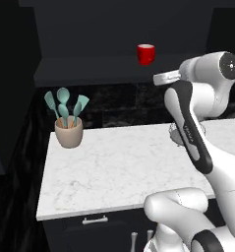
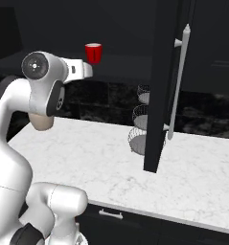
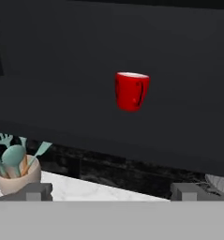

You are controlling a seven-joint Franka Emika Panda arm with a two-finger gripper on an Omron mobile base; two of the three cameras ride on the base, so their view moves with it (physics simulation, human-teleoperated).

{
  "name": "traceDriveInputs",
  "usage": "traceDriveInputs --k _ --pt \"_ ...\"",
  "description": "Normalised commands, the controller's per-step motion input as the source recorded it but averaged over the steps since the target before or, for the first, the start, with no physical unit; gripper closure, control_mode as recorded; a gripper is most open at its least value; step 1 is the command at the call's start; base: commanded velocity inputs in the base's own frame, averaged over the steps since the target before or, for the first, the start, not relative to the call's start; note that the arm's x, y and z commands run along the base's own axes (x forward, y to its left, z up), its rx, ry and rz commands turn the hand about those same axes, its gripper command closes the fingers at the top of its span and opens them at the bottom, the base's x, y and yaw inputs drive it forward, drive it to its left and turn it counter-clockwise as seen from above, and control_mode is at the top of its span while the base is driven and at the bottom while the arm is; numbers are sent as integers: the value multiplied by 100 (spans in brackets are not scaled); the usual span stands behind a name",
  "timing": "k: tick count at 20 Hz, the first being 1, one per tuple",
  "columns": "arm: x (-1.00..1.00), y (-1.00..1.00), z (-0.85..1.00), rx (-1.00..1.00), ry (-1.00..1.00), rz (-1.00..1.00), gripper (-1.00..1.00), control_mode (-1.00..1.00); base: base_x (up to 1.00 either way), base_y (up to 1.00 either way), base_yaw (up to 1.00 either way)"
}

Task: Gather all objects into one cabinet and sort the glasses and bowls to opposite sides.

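The small red cup (image 1: 145,54) (image 2: 93,52) (image 3: 131,91) stands upright on the dark floor of the black upper cabinet (image 1: 89,69), alone there. The cabinet's tall door (image 2: 156,86) is swung open, edge-on, with its long silver bar handle (image 2: 180,81) facing right. My gripper (image 3: 112,192) is open, its two fingertips (image 3: 38,190) far apart with nothing between them. It is level with the cabinet's lower edge, pointing at the cup from some way off. The blue vessel and the wooden bowl are out of view.
A beige utensil pot (image 1: 69,132) (image 3: 17,176) with teal spoons stands at the back left of the white marble counter (image 1: 119,167). A tiered wire basket (image 2: 142,124) stands by the open door. Lower cabinets with short handles (image 1: 94,220) sit under the counter.
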Motion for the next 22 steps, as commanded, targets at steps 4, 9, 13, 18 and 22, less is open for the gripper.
traceDriveInputs --k 4,9,13,18,22 --pt "13 -9 33 1 -1 -1 -100 -100 0 0 0" --pt "15 -12 43 4 0 -3 -100 -100 0 0 0" --pt "13 -14 36 4 0 -3 -100 -100 0 0 0" --pt "11 -6 10 0 0 -1 -100 -100 0 0 0" --pt "13 0 -6 0 0 0 -100 -100 0 0 0"
